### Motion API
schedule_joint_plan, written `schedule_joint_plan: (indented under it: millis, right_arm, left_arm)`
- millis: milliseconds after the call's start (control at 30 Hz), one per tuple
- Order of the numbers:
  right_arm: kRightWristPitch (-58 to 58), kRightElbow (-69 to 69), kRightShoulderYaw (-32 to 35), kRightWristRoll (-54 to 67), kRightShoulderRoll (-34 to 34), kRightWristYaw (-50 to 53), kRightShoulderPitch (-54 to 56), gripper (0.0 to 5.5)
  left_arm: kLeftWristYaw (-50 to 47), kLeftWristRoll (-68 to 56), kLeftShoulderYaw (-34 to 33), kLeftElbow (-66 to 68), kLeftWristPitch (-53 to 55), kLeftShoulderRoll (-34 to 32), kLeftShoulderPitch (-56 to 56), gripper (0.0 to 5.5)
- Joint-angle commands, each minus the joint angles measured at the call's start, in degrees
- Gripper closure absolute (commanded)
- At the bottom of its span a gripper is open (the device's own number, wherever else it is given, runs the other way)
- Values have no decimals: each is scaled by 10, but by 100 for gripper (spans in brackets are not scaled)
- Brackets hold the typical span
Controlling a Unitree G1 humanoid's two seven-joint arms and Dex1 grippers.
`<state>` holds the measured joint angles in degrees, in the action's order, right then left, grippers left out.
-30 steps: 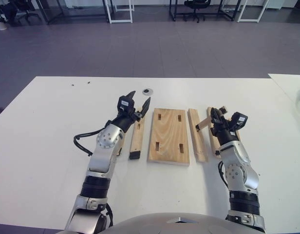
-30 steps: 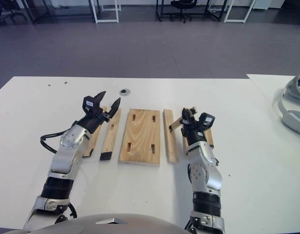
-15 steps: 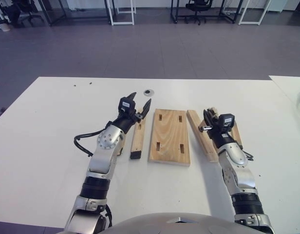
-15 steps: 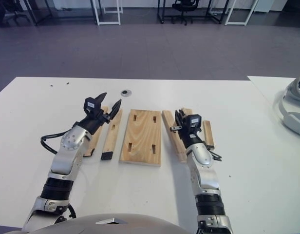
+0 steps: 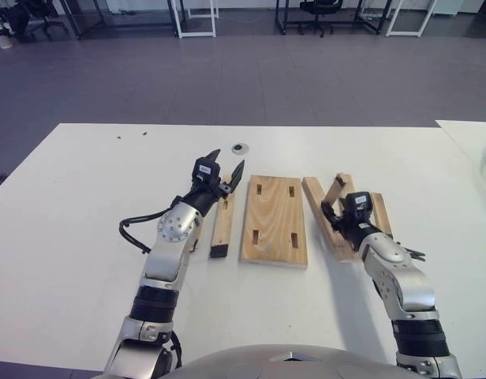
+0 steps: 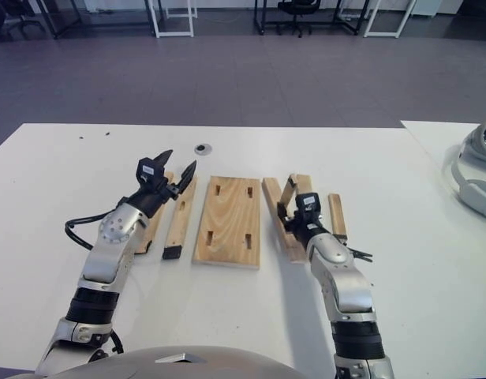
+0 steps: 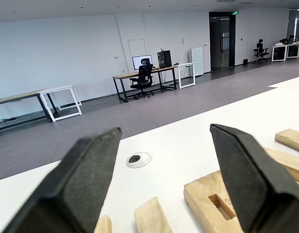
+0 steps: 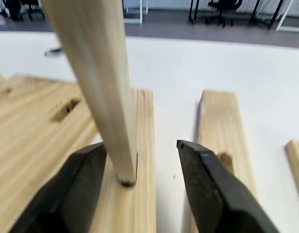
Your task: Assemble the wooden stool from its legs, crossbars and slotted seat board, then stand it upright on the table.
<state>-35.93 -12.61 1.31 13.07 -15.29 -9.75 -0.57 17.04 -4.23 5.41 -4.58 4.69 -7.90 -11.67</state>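
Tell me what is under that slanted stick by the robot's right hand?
A wooden leg lies flat under the stick, whose lower end sits in a hole in it, inside the open right hand. Its tip inside is hidden.

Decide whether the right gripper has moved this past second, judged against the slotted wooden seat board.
Yes. The right gripper has drawn back toward the robot and slightly closer to the slotted wooden seat board, which lies unmoved.

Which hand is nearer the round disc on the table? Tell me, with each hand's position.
Left. The left hand hovers just short of the round disc; the right hand sits farther off, across the seat board.
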Motion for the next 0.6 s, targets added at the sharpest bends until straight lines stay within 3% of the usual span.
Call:
schedule_joint_plan:
  millis: [33,133,333,400,467,600]
  right_arm:
    - [-61,-28,-5,9,-5,-9,-3,199]
    - [-104,-33,-19,7,-9,-17,-4,199]
    - [-145,-33,-20,-5,-19,-15,2,323]
    - [-148,-31,-19,-10,-23,-12,4,341]
    - [-139,-35,-5,-8,-19,-5,15,342]
    - [-82,-84,6,16,-1,-23,57,342]
  left_arm:
    - [-6,6,6,-5,7,5,0,214]
    - [-8,9,7,-4,8,8,1,214]
    - [-11,12,9,-6,9,10,3,214]
    - [-13,0,3,-10,24,17,-1,214]
    - [-12,-54,-19,-22,72,38,-7,214]
    - [-16,-245,-88,-53,219,93,-26,143]
